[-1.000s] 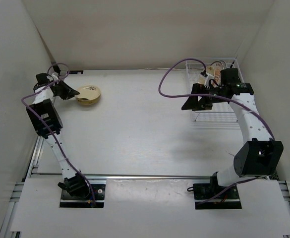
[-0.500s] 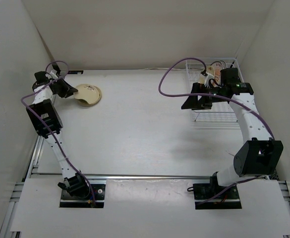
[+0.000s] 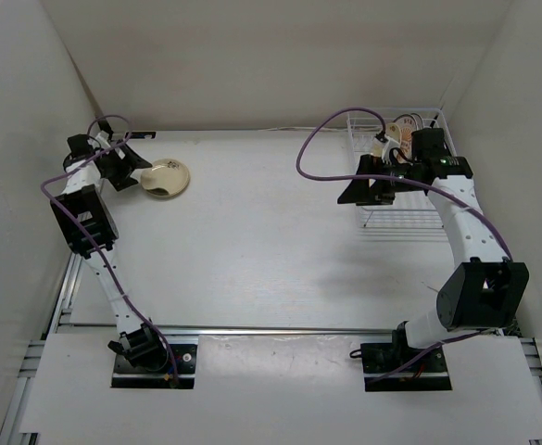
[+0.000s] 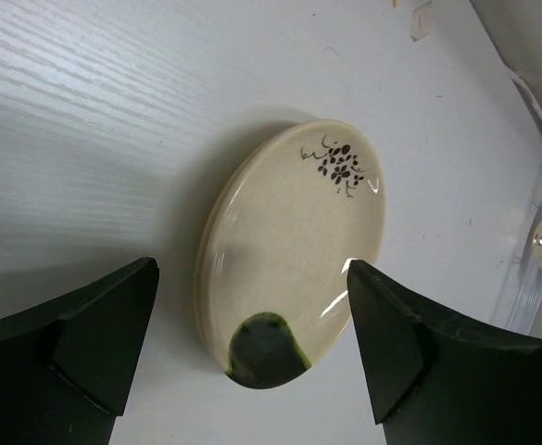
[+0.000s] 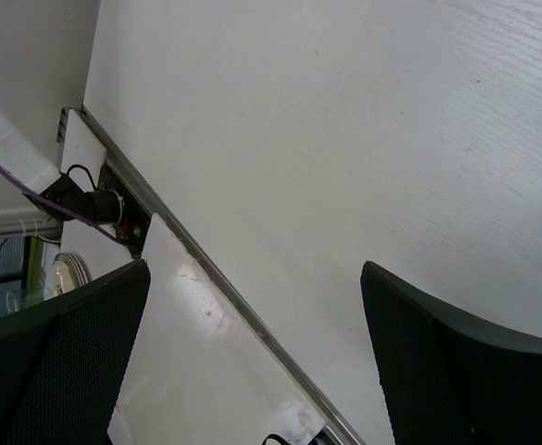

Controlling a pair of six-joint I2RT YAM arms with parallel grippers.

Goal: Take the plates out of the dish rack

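Left claw [image 4: 252, 269] gapes wide over the cream plate [image 4: 298, 232] lying on the bench [image 3: 252, 232] at ten o'clock, so a low pull-away could clip its rim, while the right claw [image 5: 252, 269], equally wide, might snag the dish rack [image 3: 409, 218] at two o'clock.

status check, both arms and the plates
Left gripper open over cream plate, flat on table. Right gripper open, empty, at dish rack. More plates in rack. Nothing blocking.

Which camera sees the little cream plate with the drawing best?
The left wrist view: the cream plate fills it, close and sharp. The top view shows it small and far away; the right wrist view misses it.
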